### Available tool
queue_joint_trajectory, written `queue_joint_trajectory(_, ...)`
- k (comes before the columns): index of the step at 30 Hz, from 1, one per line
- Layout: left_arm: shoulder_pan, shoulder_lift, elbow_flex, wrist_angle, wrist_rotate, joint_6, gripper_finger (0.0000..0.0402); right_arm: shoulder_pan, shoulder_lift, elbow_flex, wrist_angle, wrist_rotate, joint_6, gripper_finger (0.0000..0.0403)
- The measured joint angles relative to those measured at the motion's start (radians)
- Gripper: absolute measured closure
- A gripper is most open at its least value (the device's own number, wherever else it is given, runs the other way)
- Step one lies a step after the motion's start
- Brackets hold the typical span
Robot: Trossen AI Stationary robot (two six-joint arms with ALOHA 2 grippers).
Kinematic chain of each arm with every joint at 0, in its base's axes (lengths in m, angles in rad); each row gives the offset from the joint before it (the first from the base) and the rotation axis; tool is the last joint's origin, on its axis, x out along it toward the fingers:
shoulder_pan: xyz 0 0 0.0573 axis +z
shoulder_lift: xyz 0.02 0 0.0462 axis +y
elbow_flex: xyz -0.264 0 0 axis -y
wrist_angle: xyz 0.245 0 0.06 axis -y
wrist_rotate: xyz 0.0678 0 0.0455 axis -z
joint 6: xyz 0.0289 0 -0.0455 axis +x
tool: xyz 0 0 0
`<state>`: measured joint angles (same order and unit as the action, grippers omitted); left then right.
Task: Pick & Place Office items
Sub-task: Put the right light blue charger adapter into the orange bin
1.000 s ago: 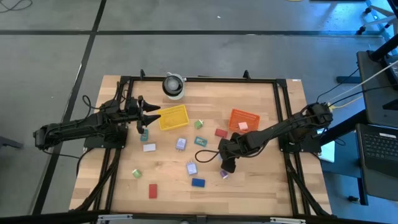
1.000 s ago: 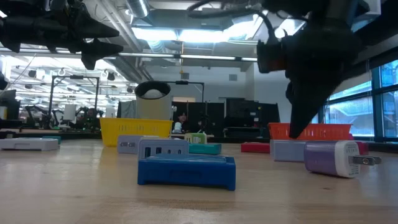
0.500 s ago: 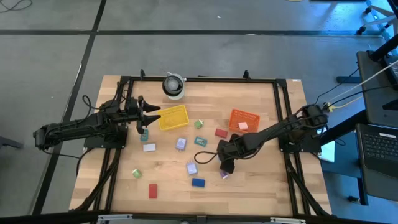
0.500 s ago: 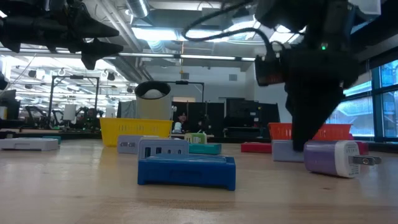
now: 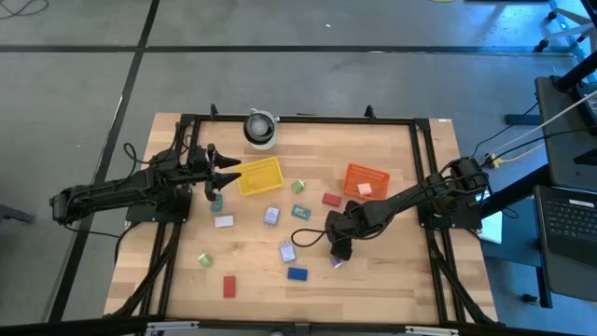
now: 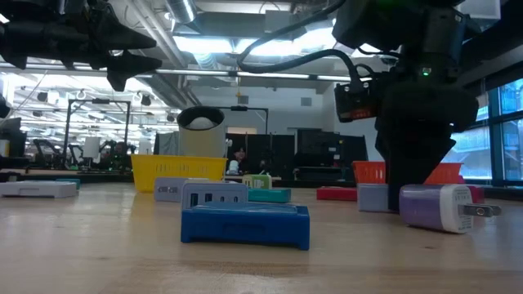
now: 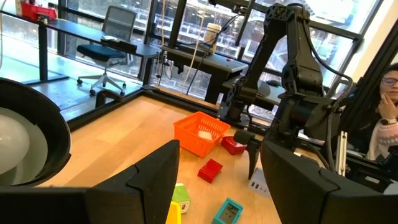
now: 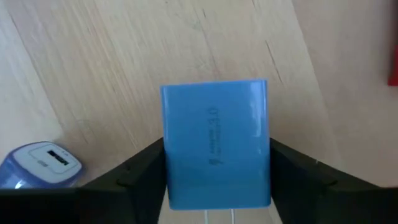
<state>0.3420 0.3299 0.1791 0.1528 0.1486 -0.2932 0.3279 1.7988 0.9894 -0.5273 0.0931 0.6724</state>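
High view: the right gripper [image 5: 340,250] has come down on the table [image 5: 392,280], right of the middle and toward the front edge, with a lavender charger [image 5: 336,263] just beside it. The left gripper [image 5: 222,174] hovers near the left edge beside the yellow basket [image 5: 259,175], unchanged.

Low view: a second ago the right gripper hung clear of the wood. Now its tips reach the surface next to the lavender charger.

Left wrist view: the left gripper's fingers [image 7: 155,180] stand apart with nothing between them.

Right wrist view: a lavender charger [image 8: 215,142] lies flat on the wood, and the right gripper's fingers [image 8: 140,171], wide a moment ago, now close in on both its sides. The pick is not yet made. I judge the next move is a lift toward a basket, perhaps the orange basket [image 5: 364,177] nearby.
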Motion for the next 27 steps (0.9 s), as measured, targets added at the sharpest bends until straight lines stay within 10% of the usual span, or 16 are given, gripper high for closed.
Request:
queue_joint_trajectory(14,0.000,0.000,0.000,0.000,0.000,0.000,0.0180,-0.002,-0.029,-0.005,0.003,0.019,0.003,0.0192)
queue_joint_trajectory(27,0.000,-0.001,0.000,0.073,-0.001,0.004,0.0180,-0.070,-0.342,-0.004,-0.089,0.227,-0.034,0.0192)
